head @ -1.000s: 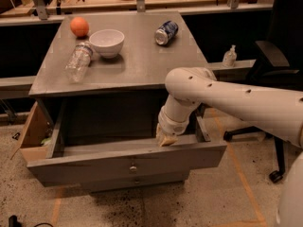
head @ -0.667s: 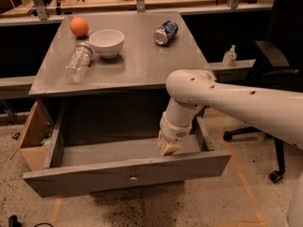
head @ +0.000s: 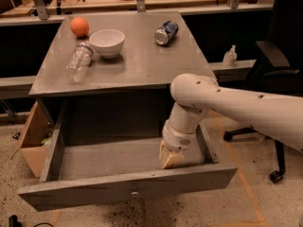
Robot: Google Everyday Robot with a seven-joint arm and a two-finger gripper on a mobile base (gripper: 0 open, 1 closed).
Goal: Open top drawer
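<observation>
Gripper (head: pixel 171 159) sits low centre, tucked inside the top drawer (head: pixel 85 193) right behind its front panel, likely to haul it from within, and that drawer juts far out under the table (head: pixel 142 67), though how wide the gripper is I can't tell.

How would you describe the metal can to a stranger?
The tan end effector is inside the open grey wooden drawer; above it is the grey cabinet top. At its far right lies the blue metal can, on its side, apart from the white round bowl.
</observation>
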